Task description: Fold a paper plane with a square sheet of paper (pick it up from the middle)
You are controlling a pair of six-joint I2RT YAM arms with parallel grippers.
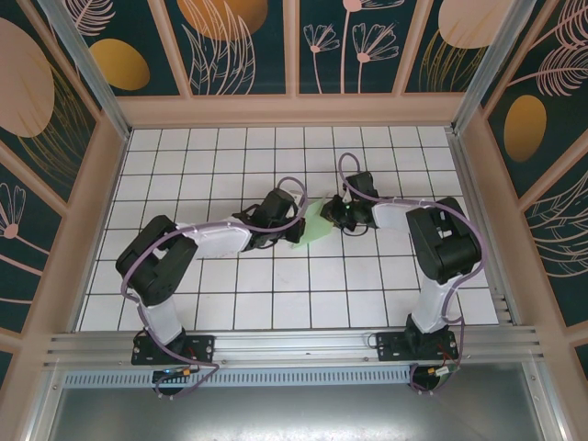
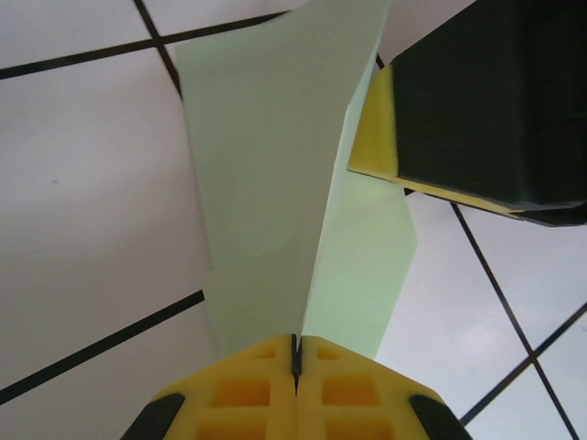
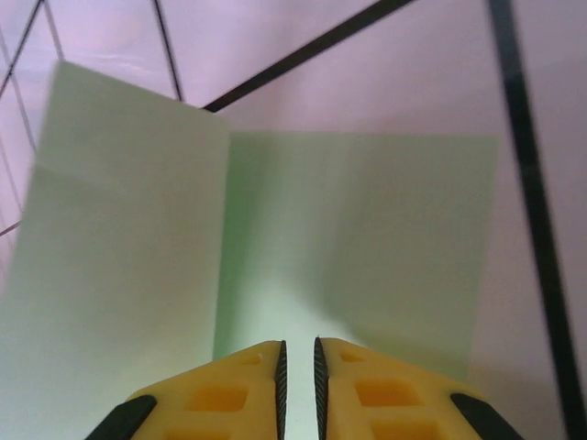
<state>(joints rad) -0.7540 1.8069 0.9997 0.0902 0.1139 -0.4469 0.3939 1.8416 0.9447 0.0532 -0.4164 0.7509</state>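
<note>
Left claw [image 2: 295, 346] is clamped on the creased paper [image 2: 266, 156], which stands between both claws over the worktop [image 1: 230, 152]. Right claw [image 3: 298, 353] is nearly closed, a slit showing, grip unclear.

White tiled table [image 1: 230, 303], black grid lines, across centre of picture. Pale wooden beams [image 1: 294, 110] along its top edge and both sides. Dark teal panels [image 1: 367, 46] at top, left, right: peach leaf and flower outlines, orange and peach ovals. Aluminium rail [image 1: 294, 344] across bottom; grey metal plate [image 1: 294, 413] below. Wrist views: same white tiles, black lines.
</note>
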